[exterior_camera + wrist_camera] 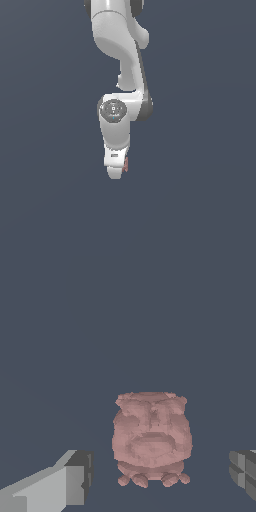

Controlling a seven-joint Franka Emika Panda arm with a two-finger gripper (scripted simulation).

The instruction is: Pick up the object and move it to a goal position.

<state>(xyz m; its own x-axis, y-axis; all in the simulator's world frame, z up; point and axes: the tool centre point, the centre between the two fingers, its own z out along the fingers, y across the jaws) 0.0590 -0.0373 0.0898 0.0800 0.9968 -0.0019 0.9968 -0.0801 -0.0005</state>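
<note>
The exterior view shows the white arm hanging down the middle of the frame over a plain dark grey-blue ground, with the gripper at its lower end, a little below centre. From here the arm hides nearly all of the object — only a thin pinkish-red sliver peeks out at the gripper's edge, on the exterior view's right. The fingers cannot be made out separately in this view.

The wrist view gives what the other lacks. The object fills the lower centre of the frame: a bumpy, pinkish-red lump, squat and roughly as wide as it is tall, so no clear long axis stands out. Its flatter, slightly wider end points toward the upper part of the frame, and a row of small knobs lines the opposite end.

The gripper is spread wide — one fingertip sits at the lower left, the other at the lower right edge, each with a clear gap of grey ground between it and the object. Nothing is grasped; the lump lies between the fingers, touching neither.
</note>
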